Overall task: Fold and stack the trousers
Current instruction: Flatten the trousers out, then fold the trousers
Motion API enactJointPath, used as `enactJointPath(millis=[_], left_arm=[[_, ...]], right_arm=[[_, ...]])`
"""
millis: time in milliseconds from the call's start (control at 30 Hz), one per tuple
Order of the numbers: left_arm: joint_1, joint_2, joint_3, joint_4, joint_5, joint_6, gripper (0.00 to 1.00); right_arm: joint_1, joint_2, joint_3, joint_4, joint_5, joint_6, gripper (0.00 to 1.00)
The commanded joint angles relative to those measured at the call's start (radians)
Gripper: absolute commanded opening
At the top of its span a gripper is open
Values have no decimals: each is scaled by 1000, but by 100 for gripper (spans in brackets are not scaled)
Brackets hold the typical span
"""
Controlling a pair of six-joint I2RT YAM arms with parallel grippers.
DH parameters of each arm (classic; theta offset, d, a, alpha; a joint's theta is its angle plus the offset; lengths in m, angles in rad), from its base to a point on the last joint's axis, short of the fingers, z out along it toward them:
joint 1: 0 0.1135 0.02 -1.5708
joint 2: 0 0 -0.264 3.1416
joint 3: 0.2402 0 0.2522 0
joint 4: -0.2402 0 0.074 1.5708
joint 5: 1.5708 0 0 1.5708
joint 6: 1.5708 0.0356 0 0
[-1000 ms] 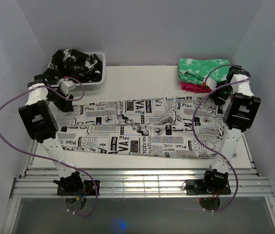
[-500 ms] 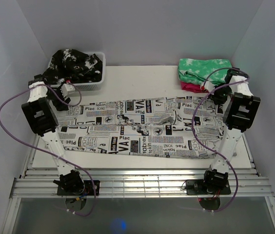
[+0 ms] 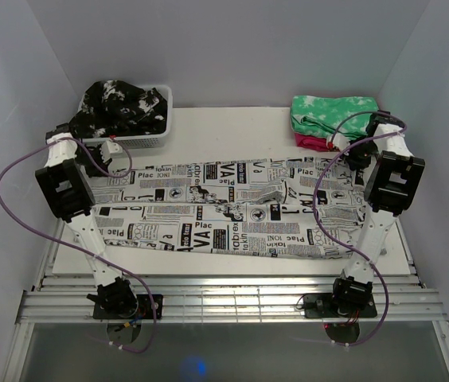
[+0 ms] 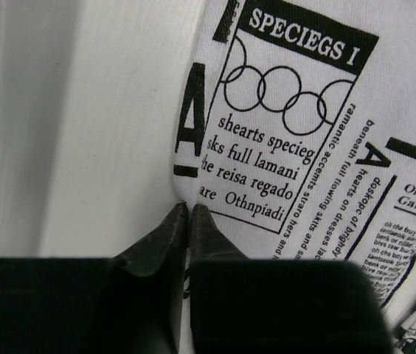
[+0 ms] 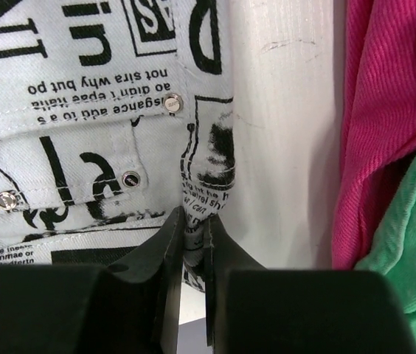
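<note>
1. The desk (image 3: 232, 127) carries everything. The trousers (image 3: 224, 211) lie flat across its middle, long axis running left to right.
2. The left arm (image 3: 64, 187) reaches over the far-left end of the cloth. The right arm (image 3: 393, 183) reaches over the far-right end, so each has its own corner.
3. My right hand (image 5: 193, 221) is tilted down at the far-right waistband corner, fingers pressed together with cloth pinched between them.
4. My left hand (image 4: 188, 210) sits at the far-left hem corner, its tips closed on what looks like the very edge of the cloth.
5. I judge the next move is drawing both far corners towards the near edge, folding lengthwise.
</note>
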Motion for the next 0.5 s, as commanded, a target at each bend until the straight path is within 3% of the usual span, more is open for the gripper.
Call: enactJointPath(millis=[0, 33, 233, 467], left_arm=[[5, 17, -33, 3, -57, 60, 8], [7, 5, -25, 3, -32, 43, 0], [2, -67, -40, 127, 46, -86, 0], [4, -240, -217, 434, 89, -224, 0]], right_arm=[[-4, -16, -5, 63, 1, 27, 8], [-5, -22, 4, 66, -11, 38, 8], [-5, -120, 6, 103, -105, 93, 8], [-36, -247, -40, 213, -118, 153, 8]])
